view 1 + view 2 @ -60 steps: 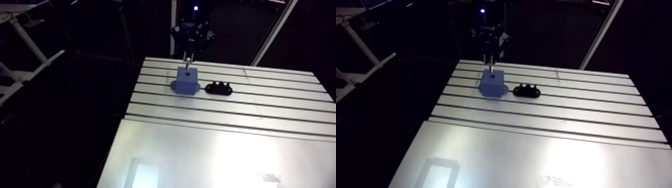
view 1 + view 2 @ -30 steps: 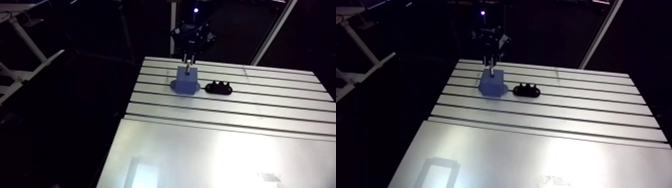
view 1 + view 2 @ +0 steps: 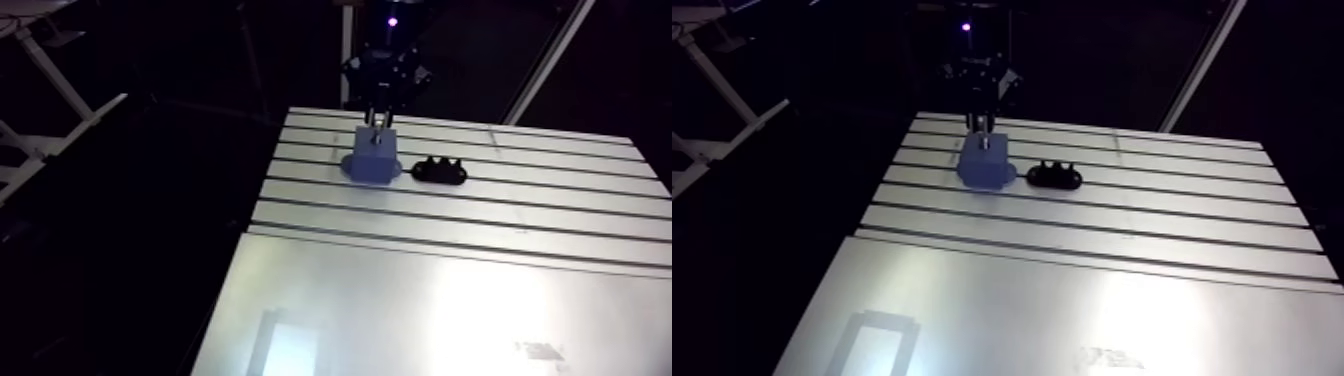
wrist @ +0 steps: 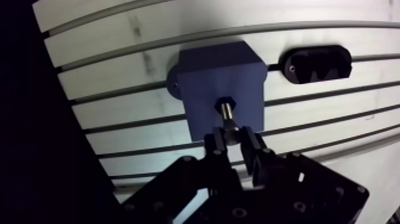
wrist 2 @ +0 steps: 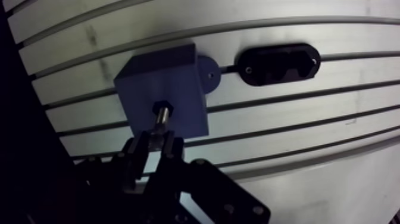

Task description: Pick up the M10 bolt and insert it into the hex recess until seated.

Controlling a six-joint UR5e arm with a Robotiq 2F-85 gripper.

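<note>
On table [image 3: 1092, 300], toward far edge: locate blue block [image 4: 217, 77], upright, round tab at its foot flat on the slats. Note black holder [image 4: 315, 64] just beside block, apart from it, set along a slot; of no part in the coming move.

Above block, find gripper [image 4: 233, 140], pointing straight down over top face. Read fingers [image 4: 253, 152] as closed to a narrow gap and clamped on upper end of bolt [image 4: 227, 116]; nothing else held.

Trace bolt down from fingers: long axis vertical, in line with gripper's own axis; bright shank bare between fingers and block. Find lower end, the shank's bright tip, at recess, a dark hex form in middle of top face. Cannot tell depth of entry in either view; judge from bare shank as not yet fully seated.

Judge step as insertion, late in task: pick-up done, seating pending. Treat bolt-to-recess line as the governing relation: take recess as lying directly below gripper, on bolt's axis, and expect a straight downward push. Keep axis plumb. Check hex flats against recess flats; expect jamming at the mouth from any mismatch in rotation. Release only after bottoming out.
</note>
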